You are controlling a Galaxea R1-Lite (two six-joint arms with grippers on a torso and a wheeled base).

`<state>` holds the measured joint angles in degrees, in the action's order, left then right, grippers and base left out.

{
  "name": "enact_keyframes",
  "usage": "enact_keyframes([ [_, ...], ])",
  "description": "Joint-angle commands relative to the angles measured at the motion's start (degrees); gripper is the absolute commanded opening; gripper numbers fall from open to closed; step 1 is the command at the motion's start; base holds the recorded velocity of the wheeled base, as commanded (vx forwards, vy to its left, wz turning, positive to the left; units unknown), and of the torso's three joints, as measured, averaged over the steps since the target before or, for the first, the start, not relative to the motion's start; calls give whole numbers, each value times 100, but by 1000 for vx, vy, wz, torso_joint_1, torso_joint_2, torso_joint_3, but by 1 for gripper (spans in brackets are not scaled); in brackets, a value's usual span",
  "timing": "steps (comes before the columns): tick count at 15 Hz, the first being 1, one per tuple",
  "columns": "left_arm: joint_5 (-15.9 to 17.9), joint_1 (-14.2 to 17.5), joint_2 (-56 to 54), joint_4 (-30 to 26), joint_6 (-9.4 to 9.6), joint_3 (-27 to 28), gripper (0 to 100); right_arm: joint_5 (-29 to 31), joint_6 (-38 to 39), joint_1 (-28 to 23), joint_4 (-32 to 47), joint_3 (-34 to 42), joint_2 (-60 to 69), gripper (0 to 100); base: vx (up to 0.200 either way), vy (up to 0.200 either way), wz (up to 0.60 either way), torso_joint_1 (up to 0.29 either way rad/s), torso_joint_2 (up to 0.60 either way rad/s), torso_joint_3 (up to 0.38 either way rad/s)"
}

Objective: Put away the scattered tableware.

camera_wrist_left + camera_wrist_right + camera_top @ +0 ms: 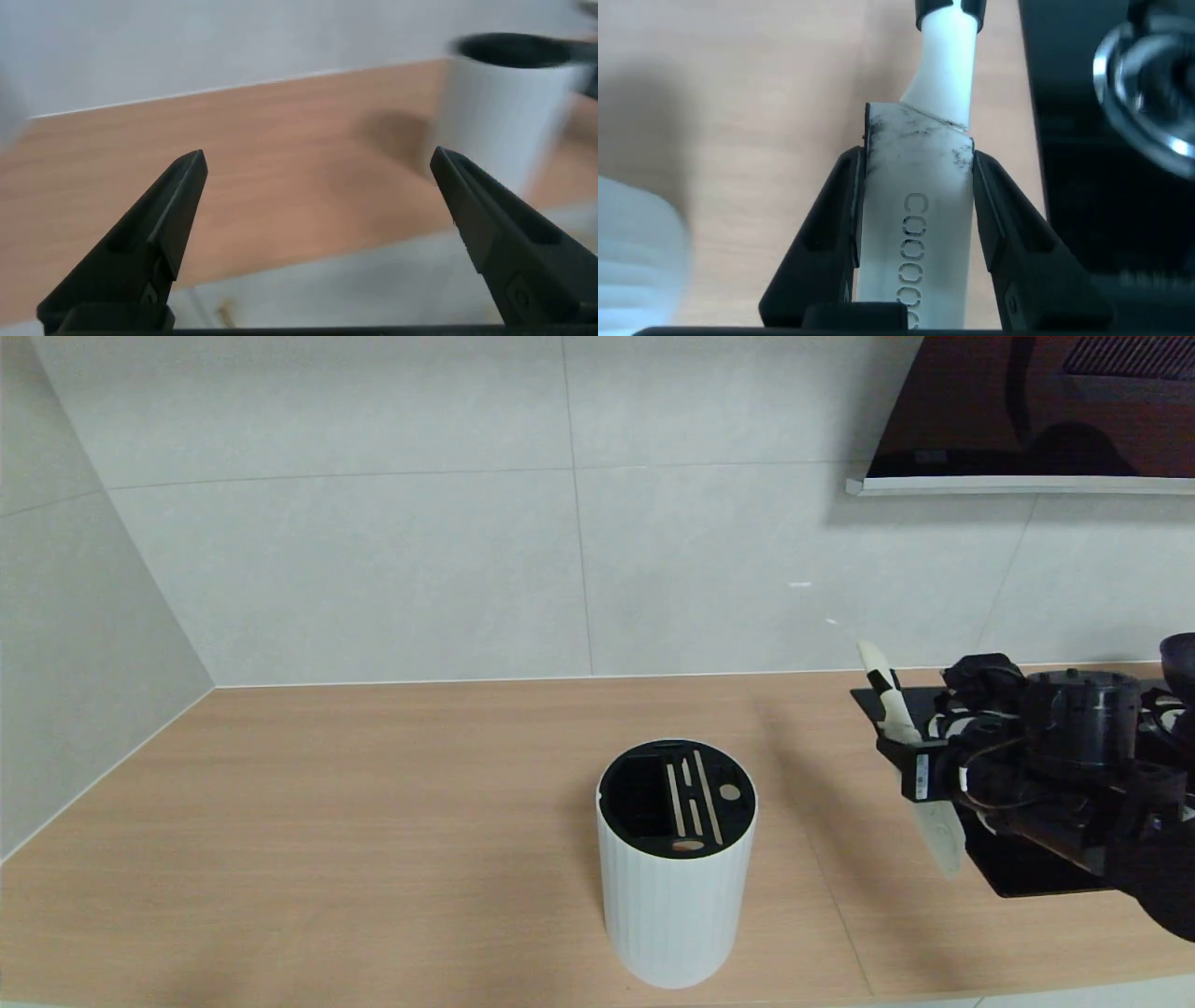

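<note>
Gripping white knife (915,224) | right claw (920,173) | blade between jaws

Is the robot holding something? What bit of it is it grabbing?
Yes. The right gripper is shut on a white knife, pinching the flat blade just below the handle. The left gripper is open and holds nothing.

Wooden counter (373,821), white holder (674,896), black hob (1027,882)
</note>
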<state>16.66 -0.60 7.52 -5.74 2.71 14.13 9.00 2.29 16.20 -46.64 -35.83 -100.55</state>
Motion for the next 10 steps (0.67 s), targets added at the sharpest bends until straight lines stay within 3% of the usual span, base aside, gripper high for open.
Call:
enact_keyframes([
  [1, 1128, -37, 2623, -199, 2, 1549, 100, -30, 8, 437, 753, -838, 466, 0, 0, 0, 0, 0, 0, 0],
  [3, 1269, -116, 4091, 302, -16, 2428, 100, -21, 8, 762, 920, -1225, 571, 0, 0, 0, 0, 0, 0, 0],
  [4, 1260, -318, 4679, 671, -121, 2736, 100, -21, 8, 920, 955, -1339, 642, 0, 0, 0, 0, 0, 0, 0],
  [5, 1252, -608, 5163, 1110, -446, 2938, 100, -21, 8, 1122, 1105, -1418, 756, 0, 0, 0, 0, 0, 0, 0],
  [7, 1172, -1276, 5725, 1936, -1317, 2955, 100, -3, -1, 1482, 1175, -1190, 949, 0, 0, 0, 0, 0, 0, 0],
  [9, 1076, -1584, 6015, 2517, -2046, 2692, 100, -30, -89, 1676, 1148, -996, 1072, 0, 0, 0, 0, 0, 0, 0],
  [10, 1058, -1707, 6226, 2815, -2213, 2595, 100, -38, -80, 1781, 1148, -996, 1081, 0, 0, 0, 0, 0, 0, 0],
])
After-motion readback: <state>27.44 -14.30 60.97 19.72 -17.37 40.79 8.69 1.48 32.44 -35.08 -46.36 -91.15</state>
